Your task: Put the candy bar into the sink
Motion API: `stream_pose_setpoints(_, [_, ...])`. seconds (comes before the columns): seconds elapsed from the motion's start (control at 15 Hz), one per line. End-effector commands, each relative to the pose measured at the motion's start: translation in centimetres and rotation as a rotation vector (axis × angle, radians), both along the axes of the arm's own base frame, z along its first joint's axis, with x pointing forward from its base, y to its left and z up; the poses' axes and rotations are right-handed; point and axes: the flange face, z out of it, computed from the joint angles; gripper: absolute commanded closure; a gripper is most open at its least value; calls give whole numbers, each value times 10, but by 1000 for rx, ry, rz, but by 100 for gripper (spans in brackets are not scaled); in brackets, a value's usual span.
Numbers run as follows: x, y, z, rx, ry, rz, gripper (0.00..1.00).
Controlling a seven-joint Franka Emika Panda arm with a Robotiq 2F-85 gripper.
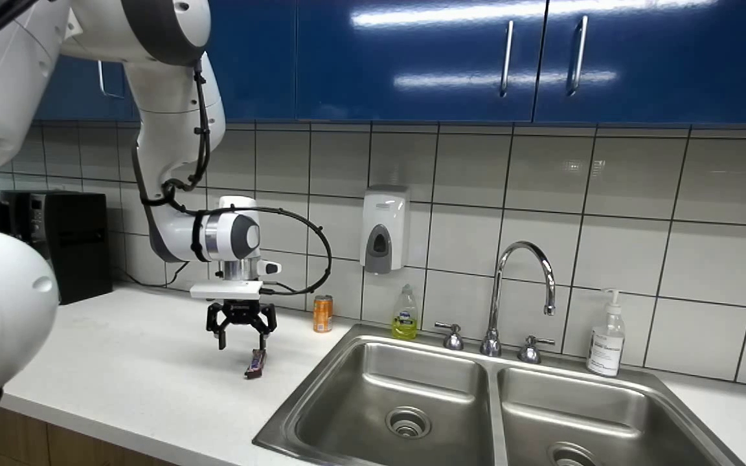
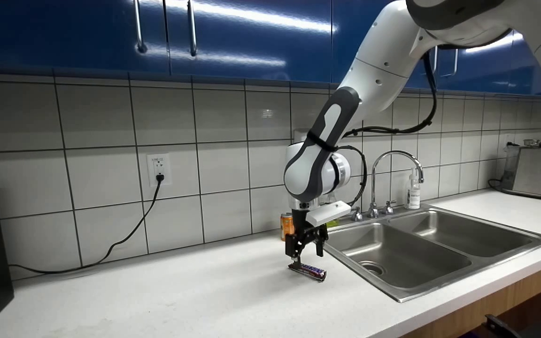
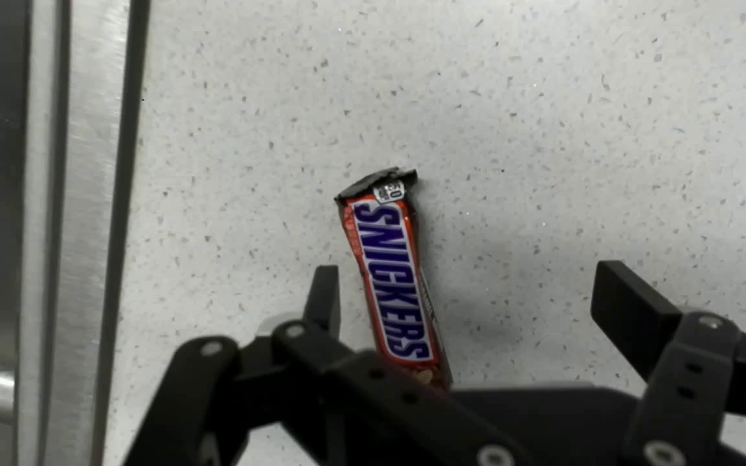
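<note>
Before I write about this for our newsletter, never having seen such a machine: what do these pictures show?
The machine is a robot arm ending in a two-fingered claw. Two pictures come from cameras outside it; the third is from its wrist, looking down past the claw. On the white counter lies a Snickers candy bar; an orange can stands by the tiled wall. The claw is open and holds nothing. Set into the counter is the steel sink, where the bar should go.

I get long white glare on the blue cabinets (image 1: 438, 55) in both exterior views, and softer gleams on the sink (image 1: 495, 404)
</note>
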Motion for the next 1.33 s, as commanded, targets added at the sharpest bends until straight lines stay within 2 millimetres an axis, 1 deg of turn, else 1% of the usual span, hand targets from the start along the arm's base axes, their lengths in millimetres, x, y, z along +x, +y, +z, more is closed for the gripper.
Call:
stream_pose_setpoints(0.0, [-2, 1, -3, 43, 24, 84, 0])
stream_pose_setpoints(0.27, [-3, -1, -7, 60, 29, 153, 0])
stream_pose_setpoints(0.67, [3, -10, -12, 54, 25, 171, 0])
stream_pose_setpoints(1.27, [11, -12, -24, 51, 16, 183, 0])
